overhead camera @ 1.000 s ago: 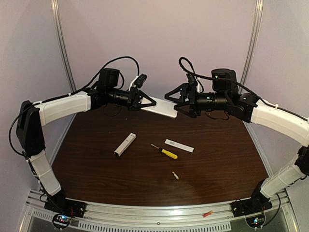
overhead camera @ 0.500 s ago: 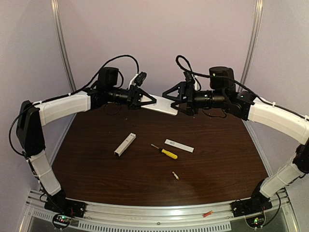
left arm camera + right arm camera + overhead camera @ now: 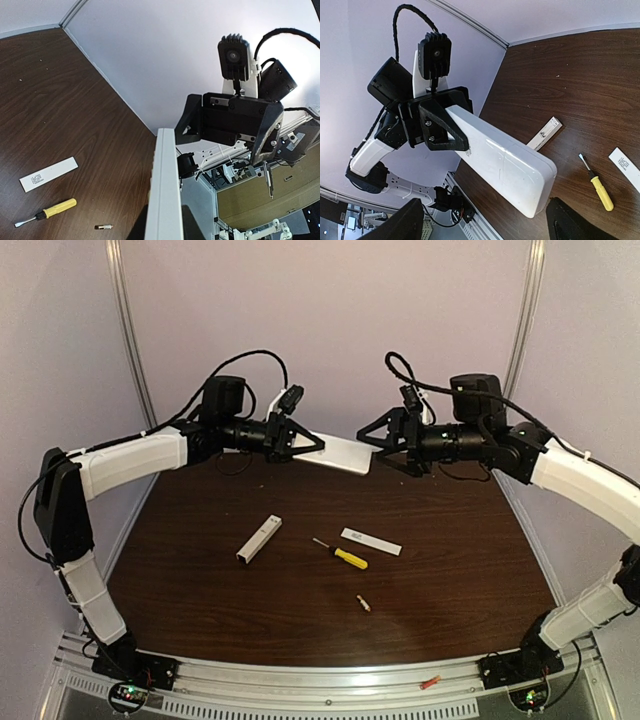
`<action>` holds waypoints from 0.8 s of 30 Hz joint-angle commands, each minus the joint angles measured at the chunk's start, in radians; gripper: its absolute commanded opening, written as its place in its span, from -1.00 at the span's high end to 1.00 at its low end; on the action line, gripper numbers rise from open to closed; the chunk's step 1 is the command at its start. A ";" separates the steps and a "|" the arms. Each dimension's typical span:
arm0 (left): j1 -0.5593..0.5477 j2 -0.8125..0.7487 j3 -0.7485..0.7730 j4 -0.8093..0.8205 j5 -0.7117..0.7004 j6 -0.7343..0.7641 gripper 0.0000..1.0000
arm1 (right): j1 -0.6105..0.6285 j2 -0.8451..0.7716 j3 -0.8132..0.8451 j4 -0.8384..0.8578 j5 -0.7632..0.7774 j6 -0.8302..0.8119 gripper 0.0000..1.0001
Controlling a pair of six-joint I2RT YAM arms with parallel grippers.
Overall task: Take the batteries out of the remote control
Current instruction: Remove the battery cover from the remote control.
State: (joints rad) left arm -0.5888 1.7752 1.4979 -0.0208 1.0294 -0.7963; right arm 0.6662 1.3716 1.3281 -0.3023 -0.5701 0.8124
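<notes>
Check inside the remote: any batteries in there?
Can't tell. The remote, held up by the left gripper, shows only a smooth white face and a thin edge; no open bay faces any camera. One battery lies on the table.

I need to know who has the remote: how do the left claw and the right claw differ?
The left claw is shut on one end of the white remote; the right claw is open and holds nothing. The left claw touches the remote; the right claw faces its free end, spread wide, with no contact visible. Both hover above the table, pointing at each other.
</notes>
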 commanded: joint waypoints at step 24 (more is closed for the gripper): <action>-0.027 0.024 0.035 0.150 0.003 -0.081 1.00 | -0.005 0.111 0.037 0.039 -0.085 -0.028 -0.02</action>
State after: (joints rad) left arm -0.6060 1.7935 1.4994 0.0597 1.0321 -0.8707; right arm 0.6624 1.4830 1.3361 -0.2741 -0.6361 0.7959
